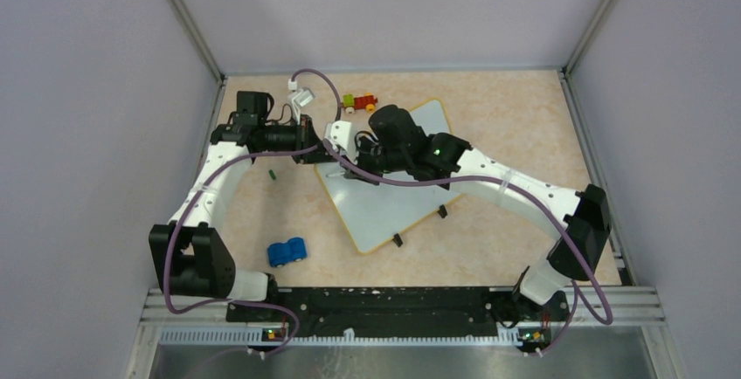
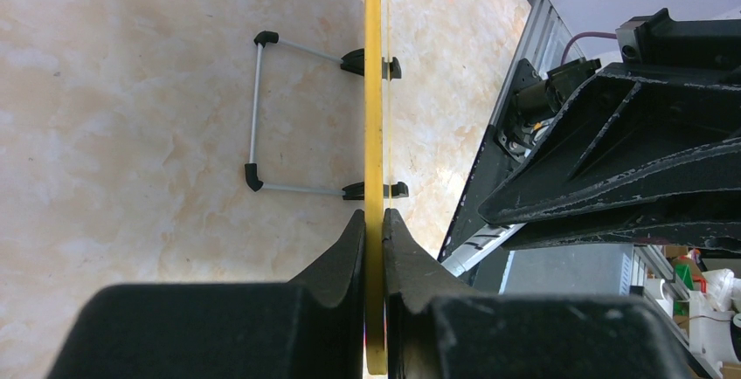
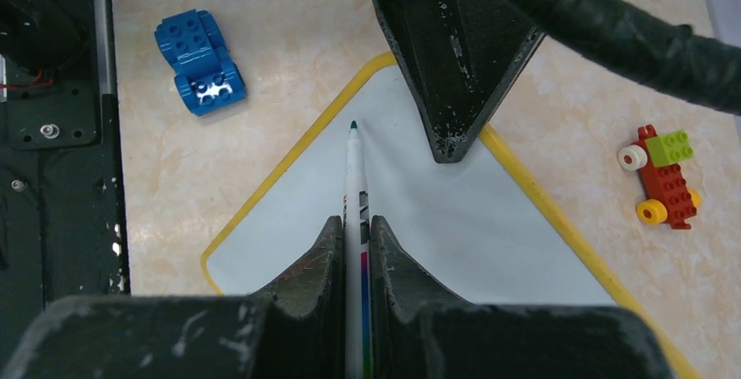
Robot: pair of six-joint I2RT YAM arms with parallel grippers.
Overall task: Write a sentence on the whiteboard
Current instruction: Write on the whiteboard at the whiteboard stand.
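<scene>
Right end effector [image 3: 354, 232] grips marker [image 3: 354, 165] | left end effector [image 2: 374, 220] pinches whiteboard [image 2: 374, 91] rim

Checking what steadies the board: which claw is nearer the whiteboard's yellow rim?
Left. The left claw is clamped on the rim of the whiteboard itself; the right claw holds a marker above the white face, inside the rim.

The right gripper's [image 3: 354, 222] black fingers clamp a white marker [image 3: 354, 169], its green tip over the yellow-rimmed white whiteboard's [image 3: 454, 239] corner. A blue plastic brick car [image 3: 199, 62] lies off the board's near side, and a red-and-green brick vehicle [image 3: 666, 174] off its far side.
</scene>
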